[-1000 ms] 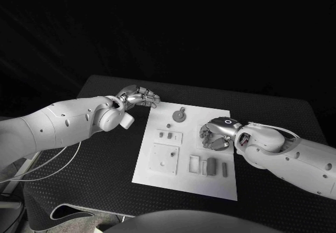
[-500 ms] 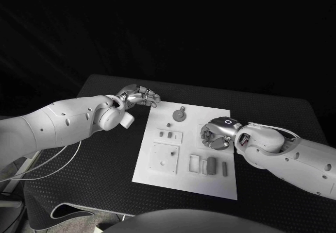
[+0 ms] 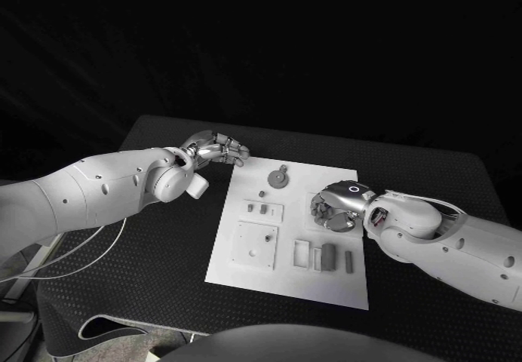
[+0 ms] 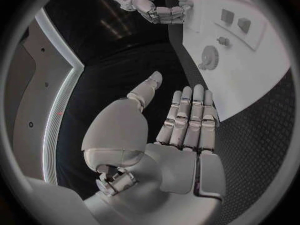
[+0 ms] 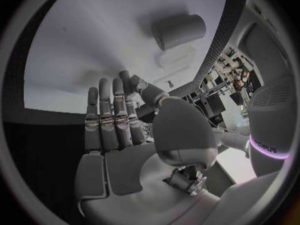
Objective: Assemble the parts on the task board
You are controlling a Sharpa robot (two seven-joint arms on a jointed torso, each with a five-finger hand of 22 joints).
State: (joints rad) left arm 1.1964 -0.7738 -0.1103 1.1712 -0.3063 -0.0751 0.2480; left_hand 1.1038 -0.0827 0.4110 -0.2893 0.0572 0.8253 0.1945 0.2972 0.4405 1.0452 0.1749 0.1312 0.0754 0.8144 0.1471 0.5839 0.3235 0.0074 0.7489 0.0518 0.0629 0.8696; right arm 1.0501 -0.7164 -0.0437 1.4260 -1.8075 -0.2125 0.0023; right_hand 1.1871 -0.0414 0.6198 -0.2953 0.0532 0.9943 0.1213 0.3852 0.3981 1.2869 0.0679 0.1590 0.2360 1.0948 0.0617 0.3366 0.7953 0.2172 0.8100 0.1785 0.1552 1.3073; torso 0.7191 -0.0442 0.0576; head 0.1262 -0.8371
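In the left wrist view, the left hand point(image 4: 178, 135) holds nothing.

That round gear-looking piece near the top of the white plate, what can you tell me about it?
The gear piece is a small grey disc with a toothed rim, looks like plastic, and has a small knob or tab at its far edge. It lies flat on the white task board near the board's far edge. Nothing touches it: the left robot hand is off the board beside it, and the right robot hand is nearer the robot, over the board.
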